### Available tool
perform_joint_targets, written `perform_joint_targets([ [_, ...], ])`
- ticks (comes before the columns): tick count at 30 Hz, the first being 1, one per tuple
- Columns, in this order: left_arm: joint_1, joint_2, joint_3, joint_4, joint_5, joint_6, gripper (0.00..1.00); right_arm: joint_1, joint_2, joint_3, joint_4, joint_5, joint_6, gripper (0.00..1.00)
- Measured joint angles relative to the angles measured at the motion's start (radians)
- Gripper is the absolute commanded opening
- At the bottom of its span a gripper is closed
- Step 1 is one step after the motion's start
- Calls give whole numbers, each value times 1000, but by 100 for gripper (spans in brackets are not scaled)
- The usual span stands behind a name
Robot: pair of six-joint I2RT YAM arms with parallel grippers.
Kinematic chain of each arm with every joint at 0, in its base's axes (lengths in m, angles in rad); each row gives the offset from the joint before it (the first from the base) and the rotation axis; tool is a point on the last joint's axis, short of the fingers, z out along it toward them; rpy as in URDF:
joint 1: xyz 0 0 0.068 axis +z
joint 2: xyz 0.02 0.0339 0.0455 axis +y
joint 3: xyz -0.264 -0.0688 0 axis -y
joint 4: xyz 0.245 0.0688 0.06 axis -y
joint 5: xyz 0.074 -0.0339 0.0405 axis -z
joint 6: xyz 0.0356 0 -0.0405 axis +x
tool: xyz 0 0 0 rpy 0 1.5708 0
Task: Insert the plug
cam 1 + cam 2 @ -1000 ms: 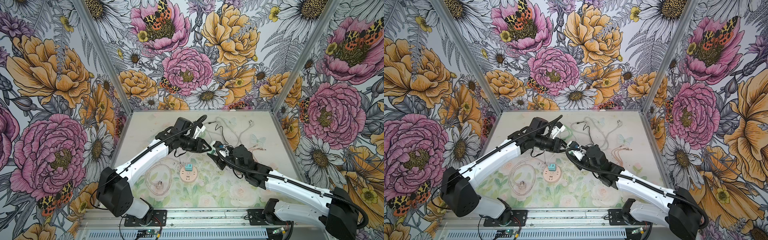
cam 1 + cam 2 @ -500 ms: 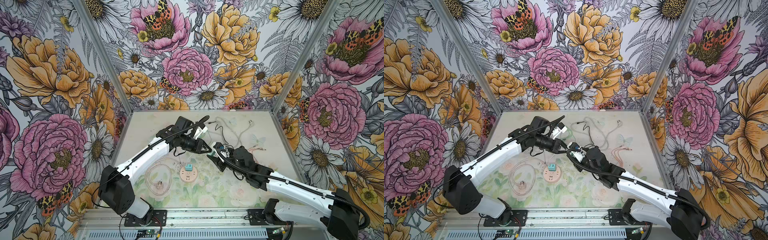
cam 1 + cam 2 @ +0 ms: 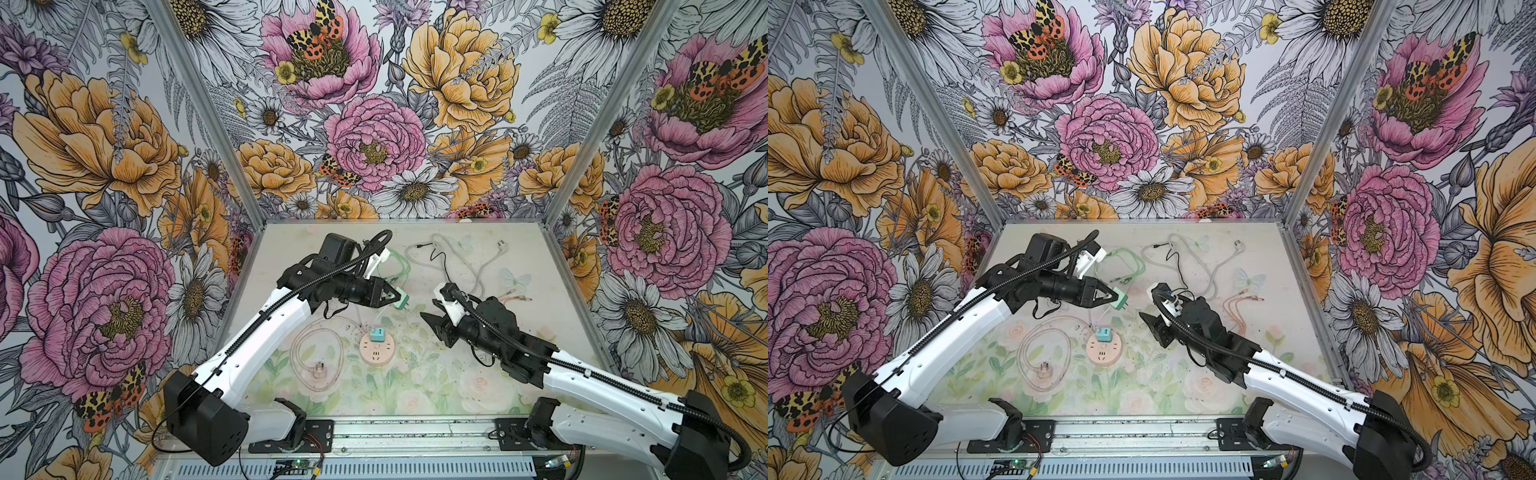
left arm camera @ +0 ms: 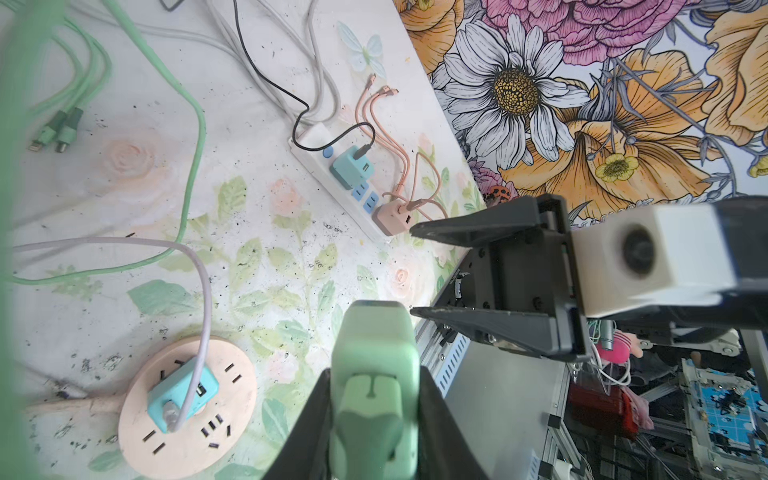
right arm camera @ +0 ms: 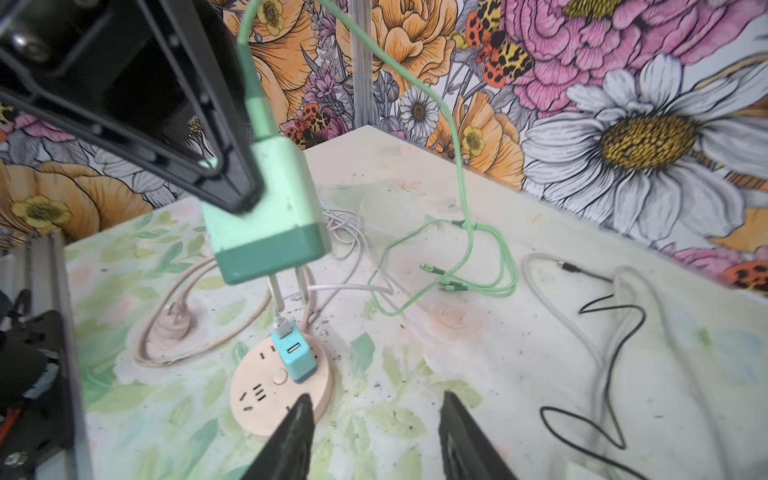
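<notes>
My left gripper (image 3: 392, 296) (image 3: 1113, 297) (image 4: 375, 374) is shut on a mint-green plug (image 3: 401, 299) (image 3: 1121, 302) (image 4: 374, 349) (image 5: 266, 208). It hangs above the table with its two prongs pointing down, and a green cable runs from its top. Below and in front of it lies a round pink socket (image 3: 376, 351) (image 3: 1104, 353) (image 4: 187, 432) (image 5: 266, 403) with a small blue adapter (image 5: 293, 357) plugged in. My right gripper (image 3: 432, 328) (image 3: 1150, 328) (image 4: 411, 270) (image 5: 376, 397) stands open and empty to the right of the plug.
A white power strip (image 4: 316, 166) with blue and pink adapters lies near the right wall. Loose cables cover the back of the table: green (image 3: 397, 266), white (image 3: 478, 257) and black (image 5: 602, 307). A pink cord coil (image 3: 316, 357) lies left of the socket.
The left jaws have closed tighter on the green plug. The right gripper has barely moved, with its jaws a little wider.
</notes>
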Motion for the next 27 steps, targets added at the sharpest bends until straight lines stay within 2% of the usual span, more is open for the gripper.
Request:
perform_joint_targets([
  [4, 43, -31, -17, -12, -35, -8, 0, 12, 62, -60, 14, -42, 136, 22],
  [8, 84, -76, -33, -40, -80, -13, 0, 102, 169, -63, 26, -39, 220, 18],
  [14, 95, -127, -39, -56, -124, -22, 0, 243, 348, -27, 139, 6, 338, 0],
  [22, 124, -116, -47, -63, -210, -38, 0, 388, 592, 137, 244, 101, 513, 0],
  [27, 140, -117, -47, -62, -242, -56, 0, 429, 663, 191, 281, 134, 586, 0],
])
